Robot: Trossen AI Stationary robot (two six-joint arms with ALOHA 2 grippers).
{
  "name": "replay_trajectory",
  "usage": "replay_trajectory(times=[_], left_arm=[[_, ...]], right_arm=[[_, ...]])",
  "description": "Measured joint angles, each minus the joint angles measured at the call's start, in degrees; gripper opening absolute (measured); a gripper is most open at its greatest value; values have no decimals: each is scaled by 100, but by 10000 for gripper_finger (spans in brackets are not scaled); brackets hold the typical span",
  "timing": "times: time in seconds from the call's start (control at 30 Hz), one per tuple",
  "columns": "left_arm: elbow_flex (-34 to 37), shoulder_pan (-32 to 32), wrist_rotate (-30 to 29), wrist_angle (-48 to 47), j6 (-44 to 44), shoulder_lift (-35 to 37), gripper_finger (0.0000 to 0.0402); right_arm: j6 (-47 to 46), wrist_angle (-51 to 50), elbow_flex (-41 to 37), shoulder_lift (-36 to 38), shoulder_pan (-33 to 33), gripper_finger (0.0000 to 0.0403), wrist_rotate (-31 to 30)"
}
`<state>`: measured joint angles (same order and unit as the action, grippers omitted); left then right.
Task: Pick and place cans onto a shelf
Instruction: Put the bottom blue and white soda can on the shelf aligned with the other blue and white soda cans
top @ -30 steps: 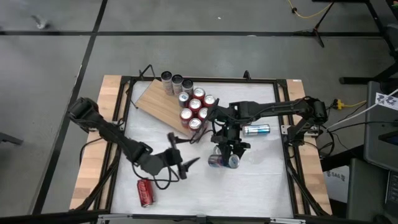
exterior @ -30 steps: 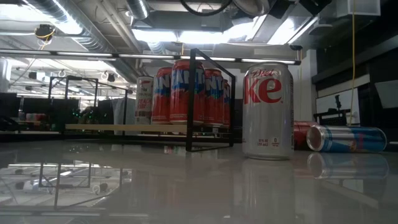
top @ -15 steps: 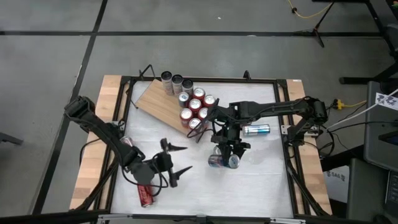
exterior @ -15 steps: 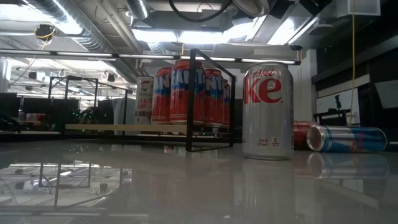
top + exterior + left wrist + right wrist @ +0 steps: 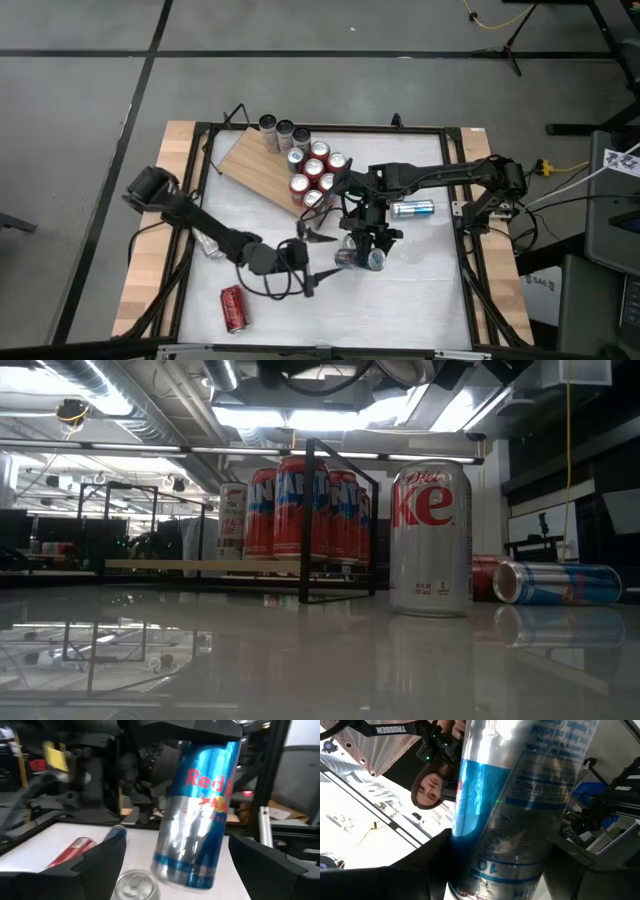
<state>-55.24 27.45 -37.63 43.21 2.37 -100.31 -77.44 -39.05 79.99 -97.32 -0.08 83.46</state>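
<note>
The open left claw [image 5: 308,262] has swung toward the right claw's [image 5: 367,243] gripped slim, glossy blue-and-silver can [image 5: 359,259].

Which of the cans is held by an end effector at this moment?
The slim blue-and-silver can, between the right end effector's fingers near the table's middle. The other cans stand on the shelf or lie free on the table.

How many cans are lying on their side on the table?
3: a red can at the high view's lower left, a blue-and-silver can beside the right arm, and another red can next to that one. The arms may hide others.
</note>
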Motion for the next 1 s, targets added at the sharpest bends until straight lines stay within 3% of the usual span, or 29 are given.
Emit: replay_trajectory(times=[0.23, 0.57, 0.73, 1.0], left_arm=[[-27, -255, 924, 661, -8, -441, 346], [-904, -449, 945, 554, -741, -1102, 346], [-944, -464, 792, 494, -675, -1120, 343], [-946, -418, 515, 482, -706, -1120, 263]], right_arm=[[-20, -28, 0, 0, -87, 241, -33], [-27, 0, 0, -15, -216, 241, -94], [21, 14, 0, -20, -221, 241, -148], [123, 2, 0, -24, -218, 241, -195]])
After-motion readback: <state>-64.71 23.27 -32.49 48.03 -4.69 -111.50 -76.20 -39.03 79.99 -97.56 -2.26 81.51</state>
